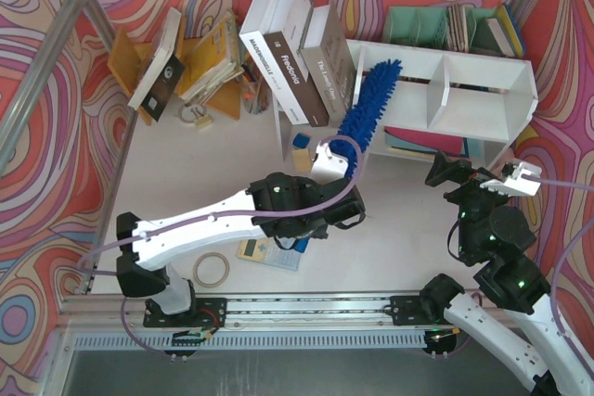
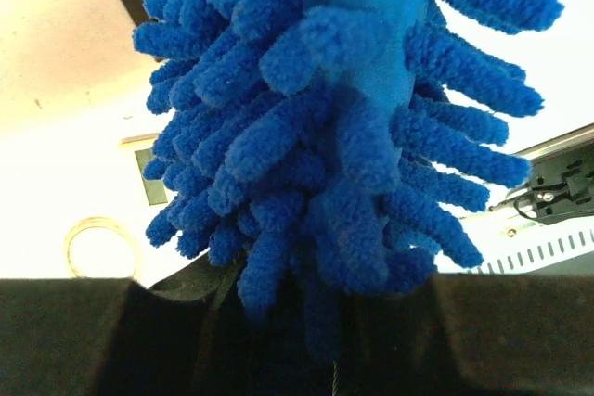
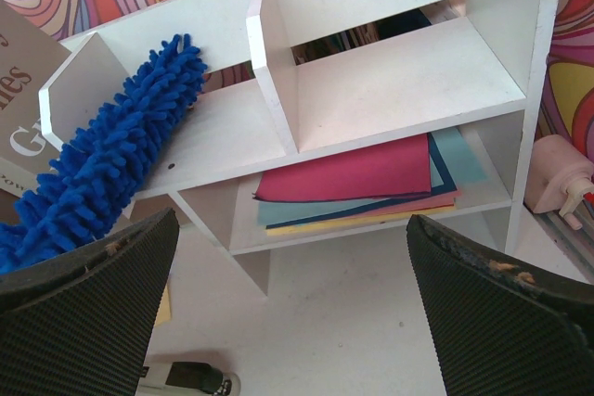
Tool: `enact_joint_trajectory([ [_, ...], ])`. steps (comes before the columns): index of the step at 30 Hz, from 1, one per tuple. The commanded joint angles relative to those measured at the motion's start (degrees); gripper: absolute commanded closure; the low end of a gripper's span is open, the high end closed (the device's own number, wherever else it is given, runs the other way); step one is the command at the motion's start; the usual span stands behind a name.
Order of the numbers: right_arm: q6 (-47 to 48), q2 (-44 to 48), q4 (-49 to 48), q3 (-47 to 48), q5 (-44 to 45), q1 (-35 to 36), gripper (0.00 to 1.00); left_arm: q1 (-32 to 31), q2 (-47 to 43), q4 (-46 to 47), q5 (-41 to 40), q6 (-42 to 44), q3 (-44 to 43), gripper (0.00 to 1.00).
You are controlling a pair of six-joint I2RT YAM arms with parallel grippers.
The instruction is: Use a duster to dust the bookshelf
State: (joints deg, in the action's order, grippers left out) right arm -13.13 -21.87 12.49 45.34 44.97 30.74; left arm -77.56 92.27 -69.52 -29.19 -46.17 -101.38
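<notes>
The white bookshelf (image 1: 483, 90) stands at the back right, and the right wrist view shows its divider and both levels (image 3: 399, 81). The blue fluffy duster (image 1: 371, 104) slants up from my left gripper (image 1: 345, 183), its head lying over the shelf's left end into the left upper compartment (image 3: 111, 164). In the left wrist view the head (image 2: 334, 108) fills the upper middle of the frame. My left gripper (image 2: 306, 322) is shut on the duster, and the handle is mostly hidden. My right gripper (image 1: 445, 173) is open and empty in front of the shelf (image 3: 288, 275).
Coloured paper sheets (image 3: 362, 178) lie on the shelf's lower level. Large books (image 1: 297, 57) lean against the shelf's left end. An orange book rack (image 1: 200, 67) stands at the back left and a teal organizer (image 1: 436, 25) behind the shelf. A tape roll (image 1: 212, 269) and a calculator (image 1: 269, 249) lie near the front.
</notes>
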Motion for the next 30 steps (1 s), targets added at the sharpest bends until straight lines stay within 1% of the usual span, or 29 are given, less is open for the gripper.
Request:
enact_joint_trajectory([
  [1,-0.32,-0.1,0.37,-0.16,0.51,0.01,0.01,0.24,3.85,3.5,0.23,0.67,-3.97,1.0],
  [4,-0.32,0.06,0.49,-0.17,0.38,0.02,0.01,-0.29,5.66,4.51,1.27,2.01,-6.62,1.0],
  [6,-0.28,0.22,0.47,-0.09,0.45,0.06,0.01,-0.62,6.23,4.11,0.24,2.77,-8.78,1.0],
  [9,-0.3,0.57,0.47,-0.12,0.47,0.07,0.01,-0.83,5.53,3.56,-1.9,3.24,-9.7,1.0],
  [18,-0.27,0.13,0.41,-0.3,0.29,0.09,0.01,-0.75,0.68,3.47,-6.35,1.91,-5.9,1.0],
  [23,-0.52,-0.45,0.63,-0.17,0.38,0.02,0.01,-0.72,0.6,5.04,-5.09,1.72,-2.99,1.0],
  [30,-0.81,0.2,0.88,-0.25,0.38,0.02,0.01,-0.58,2.01,7.52,-1.0,-0.08,1.96,1.0],
])
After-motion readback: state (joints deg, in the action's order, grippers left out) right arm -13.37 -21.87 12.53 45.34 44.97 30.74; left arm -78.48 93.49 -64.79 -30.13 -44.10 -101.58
